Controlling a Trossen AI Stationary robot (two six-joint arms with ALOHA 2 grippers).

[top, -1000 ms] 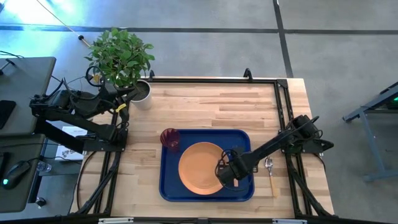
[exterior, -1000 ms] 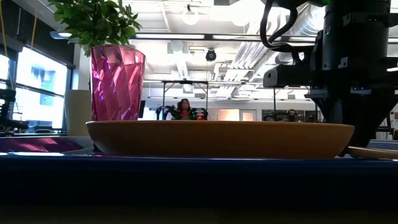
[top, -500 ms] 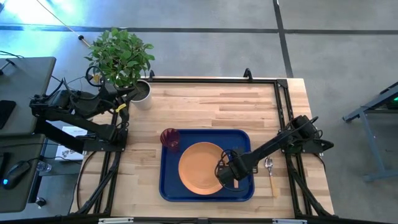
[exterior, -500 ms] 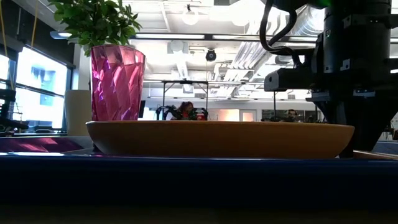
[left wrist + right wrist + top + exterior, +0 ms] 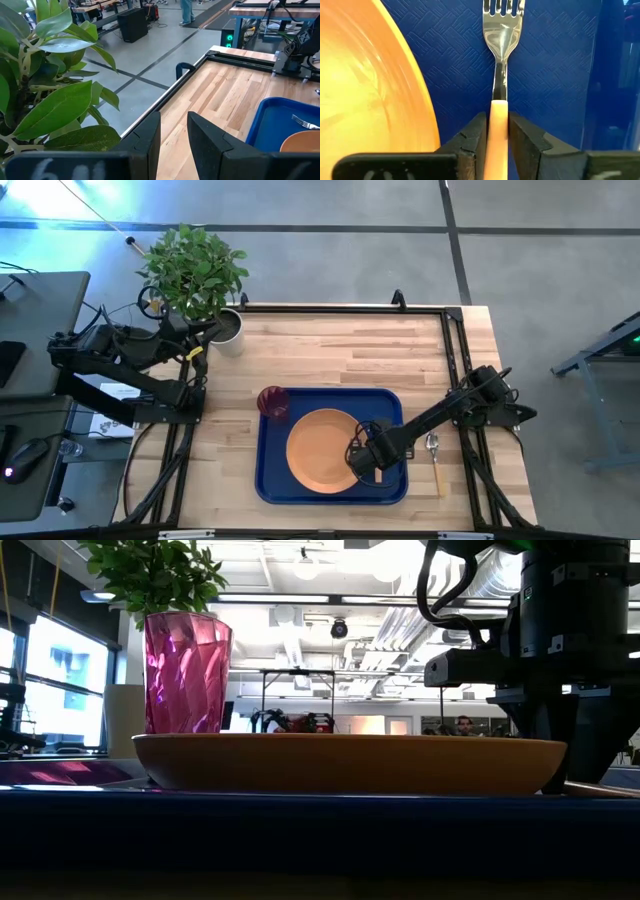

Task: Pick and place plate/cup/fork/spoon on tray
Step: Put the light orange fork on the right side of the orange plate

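Observation:
The blue tray (image 5: 275,480) lies at the table's near middle. The orange plate (image 5: 318,450) rests on its floor, and the dark red cup (image 5: 273,402) stands upright at its far left corner. My right gripper (image 5: 366,470) is over the tray just right of the plate, open a little around the fork's handle. The spoon (image 5: 434,455) lies flat on the table right of the tray. My left gripper (image 5: 173,135) waits beyond the table's far left corner by the plant, its fingers a narrow gap apart, empty. My right gripper has the fork's orange-tan handle (image 5: 498,125) loose between its two fingers, close behind the metal neck. The fingers come from above and lie across the handle. The fork sits about level, low over the tray floor beside the plate; whether it rests there I cannot tell.
A potted plant (image 5: 200,275) in a white pot stands at the table's far left corner. Bare wood (image 5: 350,345) stretches across the far half of the table. A black frame rail (image 5: 455,360) runs along the right edge.
My right gripper has opened a little around the fork's handle.

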